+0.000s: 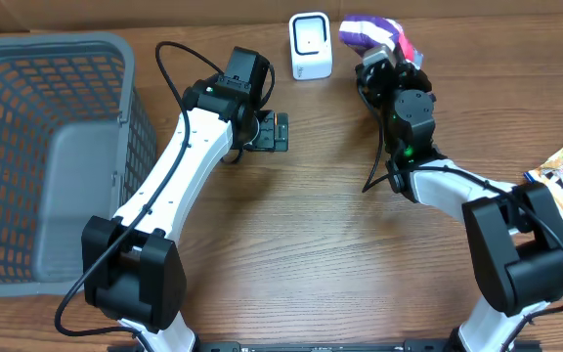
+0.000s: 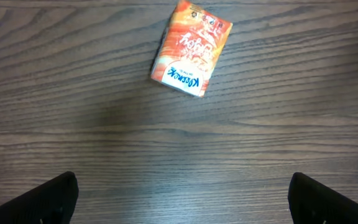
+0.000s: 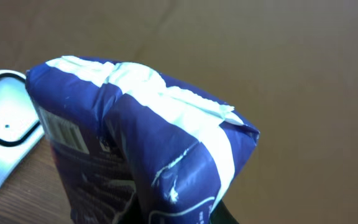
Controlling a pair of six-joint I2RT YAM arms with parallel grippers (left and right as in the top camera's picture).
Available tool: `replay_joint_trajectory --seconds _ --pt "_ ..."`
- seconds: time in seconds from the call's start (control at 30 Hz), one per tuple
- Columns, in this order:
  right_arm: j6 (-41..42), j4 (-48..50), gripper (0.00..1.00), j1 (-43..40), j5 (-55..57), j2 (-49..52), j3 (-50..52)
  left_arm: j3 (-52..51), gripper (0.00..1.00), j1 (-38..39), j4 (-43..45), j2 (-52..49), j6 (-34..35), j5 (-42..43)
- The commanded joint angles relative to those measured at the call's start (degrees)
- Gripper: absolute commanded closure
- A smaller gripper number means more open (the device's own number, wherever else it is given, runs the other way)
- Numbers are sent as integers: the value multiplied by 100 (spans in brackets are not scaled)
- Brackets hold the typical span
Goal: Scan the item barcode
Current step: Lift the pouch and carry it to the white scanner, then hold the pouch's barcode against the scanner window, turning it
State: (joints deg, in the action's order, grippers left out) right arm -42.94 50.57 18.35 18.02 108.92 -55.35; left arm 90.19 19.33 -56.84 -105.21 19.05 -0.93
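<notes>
Blue packet (image 3: pixel 148 143) fills the right wrist view, clamped from below in the right gripper (image 1: pixel 383 57), whose jaws are clenched on its lower part. It is held in the air above the table's far edge, just to the right of the white scanner (image 1: pixel 311 46) and apart from it. Its film is deep blue and creased, with a white band running over the folded top and scuffed white marks along one edge. A small striped label (image 3: pixel 64 132) on its left face is turned toward the scanner's side. From overhead the packet looks purple and white, tilted away from the gripper.

Right arm reaches forward from the near right corner, elbow bent and wrist pointed at the far edge. Left arm stretches diagonally toward the table's (image 1: pixel 291 244) middle with the left gripper (image 2: pixel 185 194) facing down, its jaws spread wide and holding nothing. An orange box (image 2: pixel 191 48) lies flat on the wood ahead of them, untouched. A grey basket (image 1: pixel 27 59) stands at the left.
</notes>
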Motion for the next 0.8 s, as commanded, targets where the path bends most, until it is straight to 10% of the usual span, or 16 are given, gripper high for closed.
replay_joint_trajectory --seconds 0.0,0.77 --pt "-404 111 96 -9 -704 380 -358 103 0 -57 11 127 -107 -59" --pt "-1993 293 96 -42 -1624 2422 -2929 103 0 -57 9 127 -107 -59"
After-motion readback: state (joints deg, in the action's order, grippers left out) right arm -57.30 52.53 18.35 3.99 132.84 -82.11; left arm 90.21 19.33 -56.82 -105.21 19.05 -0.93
